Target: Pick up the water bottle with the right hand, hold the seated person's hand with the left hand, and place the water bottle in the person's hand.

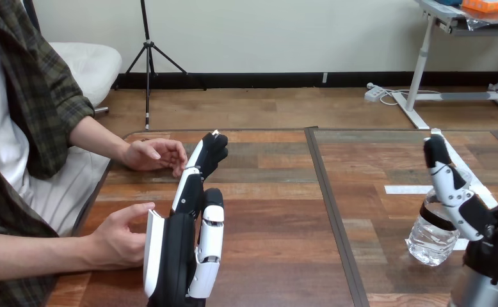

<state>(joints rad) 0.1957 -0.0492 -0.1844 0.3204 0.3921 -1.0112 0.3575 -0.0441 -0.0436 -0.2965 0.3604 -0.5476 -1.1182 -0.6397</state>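
Zero steps done. Clear plastic water bottle [431,240] stands on brown wooden table [278,211], lower right. Right hand [477,217] just beside it, finger straight, no grip. Left hand [185,246] open at centre-left, fingertips near person's hand at upper left [149,155], not holding. Pick, hold and handover all remain.

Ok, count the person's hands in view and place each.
2. One person's hand lies farther off, near the fingertips of the black-and-white left hand; the other sits nearer, beside that hand's back.

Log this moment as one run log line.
left hand: open, fingers straight, beside the person's upper hand | right hand: beside water bottle, grasp unclear | water bottle: upright on table, not lifted
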